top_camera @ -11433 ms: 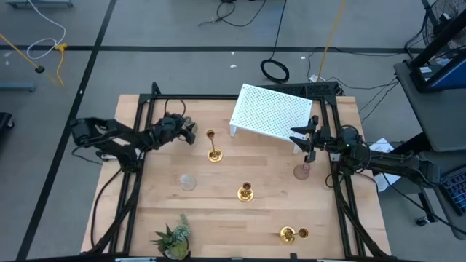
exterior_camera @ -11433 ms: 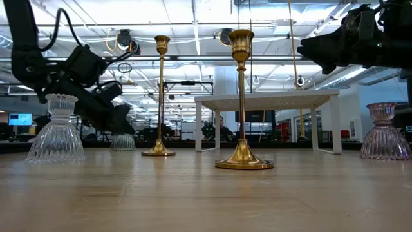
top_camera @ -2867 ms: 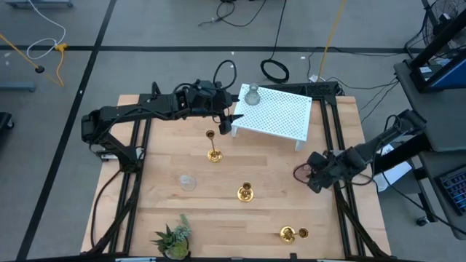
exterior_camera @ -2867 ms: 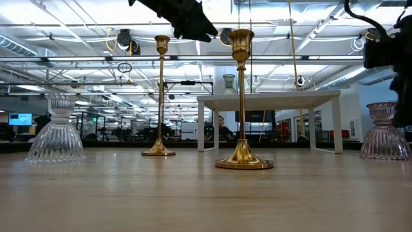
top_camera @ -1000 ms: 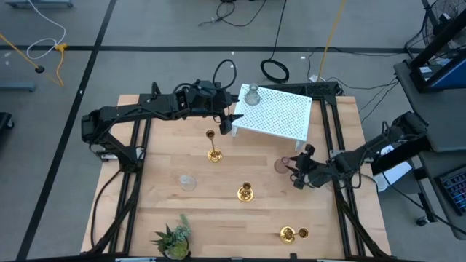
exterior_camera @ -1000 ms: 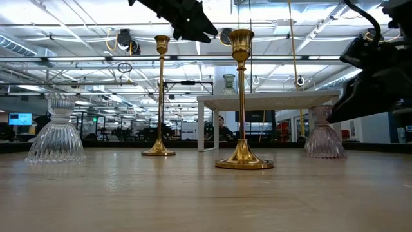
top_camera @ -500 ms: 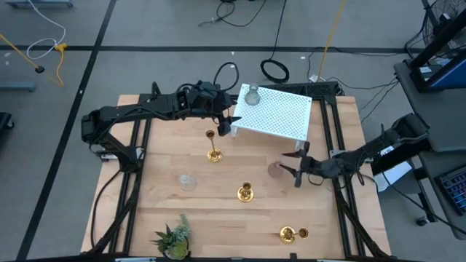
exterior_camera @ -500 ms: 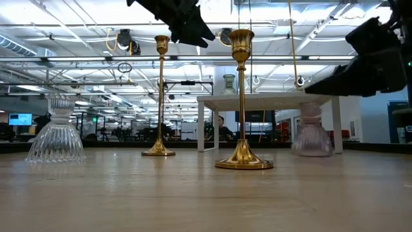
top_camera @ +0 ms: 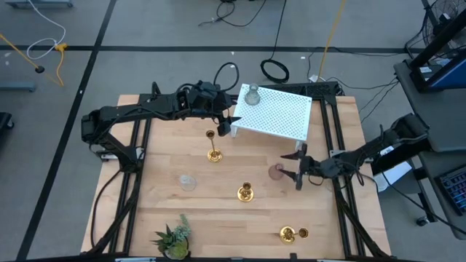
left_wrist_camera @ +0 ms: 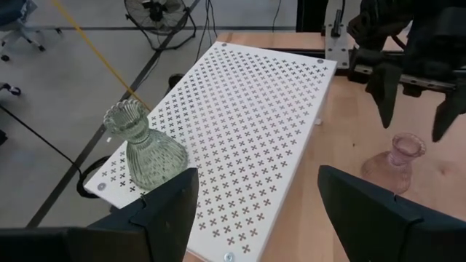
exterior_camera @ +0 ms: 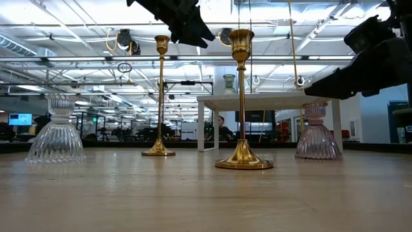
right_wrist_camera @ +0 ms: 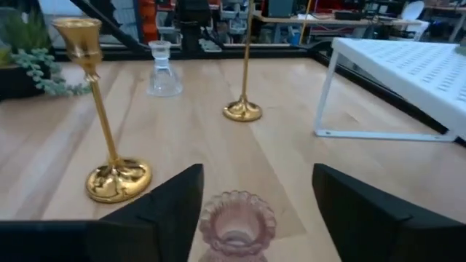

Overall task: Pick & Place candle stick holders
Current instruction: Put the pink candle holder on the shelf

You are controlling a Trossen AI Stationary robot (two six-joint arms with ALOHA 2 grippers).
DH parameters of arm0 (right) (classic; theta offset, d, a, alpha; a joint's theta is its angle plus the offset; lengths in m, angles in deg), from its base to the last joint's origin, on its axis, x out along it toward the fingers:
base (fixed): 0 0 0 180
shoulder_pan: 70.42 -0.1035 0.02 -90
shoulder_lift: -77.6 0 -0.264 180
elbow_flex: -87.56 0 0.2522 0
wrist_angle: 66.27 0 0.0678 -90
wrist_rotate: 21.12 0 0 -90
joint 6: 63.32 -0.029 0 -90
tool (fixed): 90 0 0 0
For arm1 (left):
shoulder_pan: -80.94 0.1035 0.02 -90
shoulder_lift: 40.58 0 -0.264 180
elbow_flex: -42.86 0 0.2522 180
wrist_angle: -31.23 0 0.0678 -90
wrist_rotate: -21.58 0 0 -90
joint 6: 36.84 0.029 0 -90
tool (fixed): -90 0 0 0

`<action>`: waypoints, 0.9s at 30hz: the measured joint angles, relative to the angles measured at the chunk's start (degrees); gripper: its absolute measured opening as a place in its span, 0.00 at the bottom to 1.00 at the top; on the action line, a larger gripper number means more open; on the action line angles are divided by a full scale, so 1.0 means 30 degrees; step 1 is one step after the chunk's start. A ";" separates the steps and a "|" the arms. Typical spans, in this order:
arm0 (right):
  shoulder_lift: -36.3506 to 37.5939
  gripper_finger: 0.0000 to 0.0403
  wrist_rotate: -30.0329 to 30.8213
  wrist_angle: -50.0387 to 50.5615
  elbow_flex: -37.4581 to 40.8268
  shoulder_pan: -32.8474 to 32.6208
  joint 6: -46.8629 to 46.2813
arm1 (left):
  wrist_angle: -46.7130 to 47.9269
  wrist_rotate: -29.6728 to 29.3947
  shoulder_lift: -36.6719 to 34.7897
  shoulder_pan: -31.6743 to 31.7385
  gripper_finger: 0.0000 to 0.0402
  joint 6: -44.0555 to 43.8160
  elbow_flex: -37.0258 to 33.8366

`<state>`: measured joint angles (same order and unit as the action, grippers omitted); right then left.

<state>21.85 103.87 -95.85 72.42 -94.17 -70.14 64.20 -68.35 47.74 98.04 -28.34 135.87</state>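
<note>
High view: the right gripper (top_camera: 297, 167) has its two fingers spread apart on either side of the pink glass holder (top_camera: 277, 171), which stands upright on the table (top_camera: 218, 196) just in front of the white rack (top_camera: 273, 110), not gripped. The left gripper (top_camera: 227, 122), fingers open, hovers at the rack's near-left corner, close to the grey-green glass holder (top_camera: 252, 94) standing on the rack top. Two gold holders (top_camera: 212, 146) (top_camera: 246, 192) stand mid-table, a third (top_camera: 291, 233) stands near the front edge, and the clear glass holder (top_camera: 188, 181) stands left of centre.
</note>
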 joint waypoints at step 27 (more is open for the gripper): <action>-0.7609 0.65 -0.3257 -0.3209 -0.1545 0.2167 -0.0449 | 0.0102 0.0000 0.0000 0.0000 0.72 -0.0002 0.0000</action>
<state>-0.97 94.10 -105.48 67.78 -87.67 -71.49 64.50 -68.35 47.74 98.04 -28.34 135.87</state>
